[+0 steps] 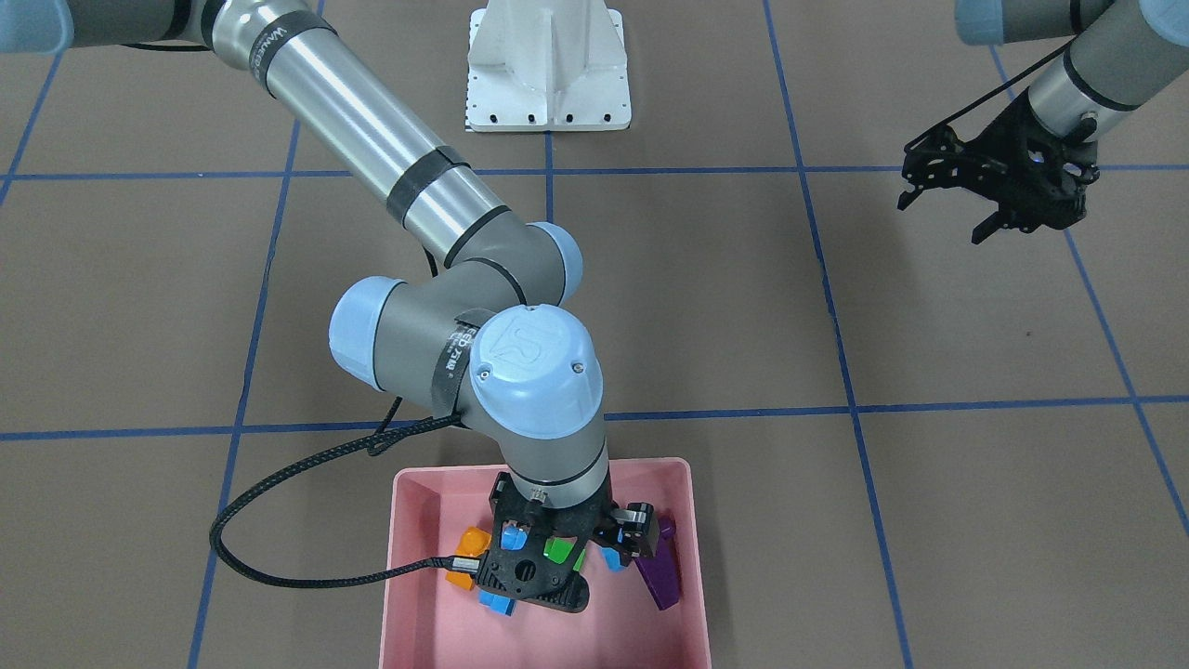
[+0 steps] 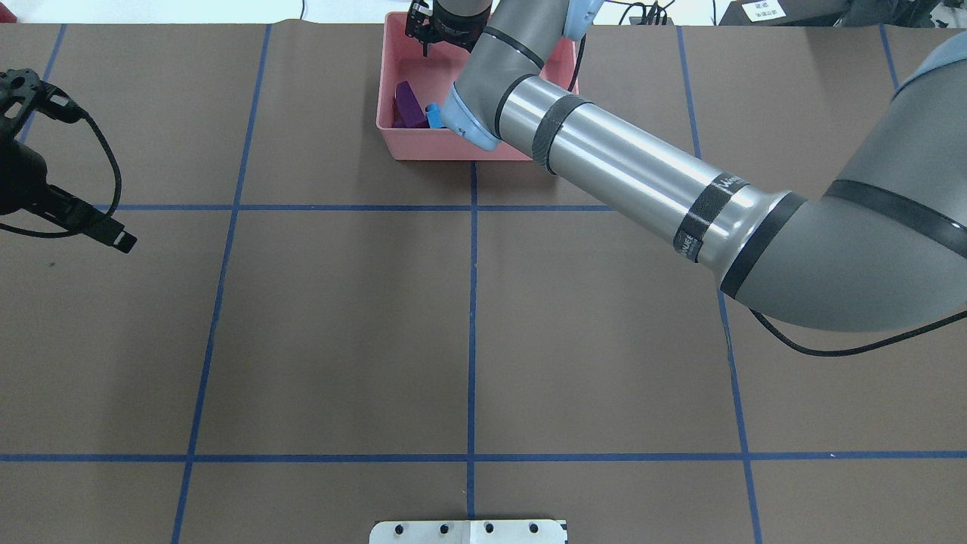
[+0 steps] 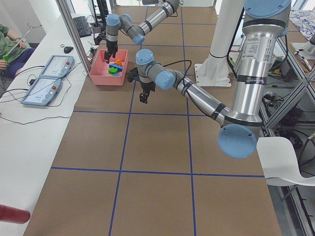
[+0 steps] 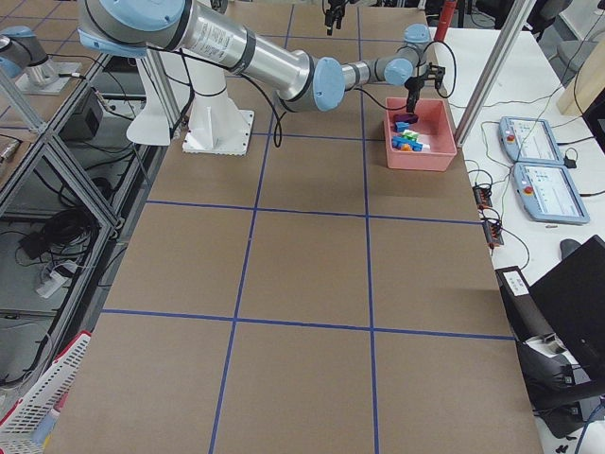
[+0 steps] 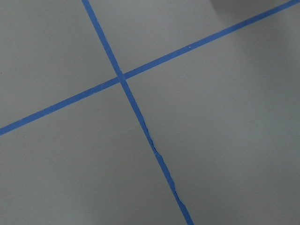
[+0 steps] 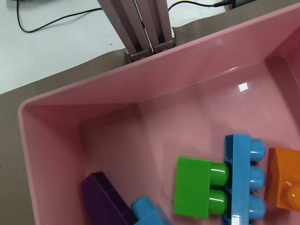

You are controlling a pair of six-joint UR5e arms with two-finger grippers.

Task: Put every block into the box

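Observation:
The pink box (image 1: 409,595) stands at the table's far edge from the robot and also shows in the overhead view (image 2: 423,147). All five blocks lie loose inside it: orange (image 6: 283,183), long light blue (image 6: 239,178), green (image 6: 193,187), purple (image 6: 101,197), and small light blue (image 6: 147,211). My right gripper (image 1: 567,539) hangs over the box's middle, well above the blocks, holds nothing and looks open. My left gripper (image 1: 943,216) is open and empty, raised well off to the side, far from the box.
The white metal base plate (image 1: 548,102) of the robot's stand sits at the table's near edge. The brown table top (image 2: 340,325) carries blue tape lines. My right arm (image 2: 619,166) stretches diagonally across the table to the box. Operator consoles (image 3: 47,81) lie beyond the box.

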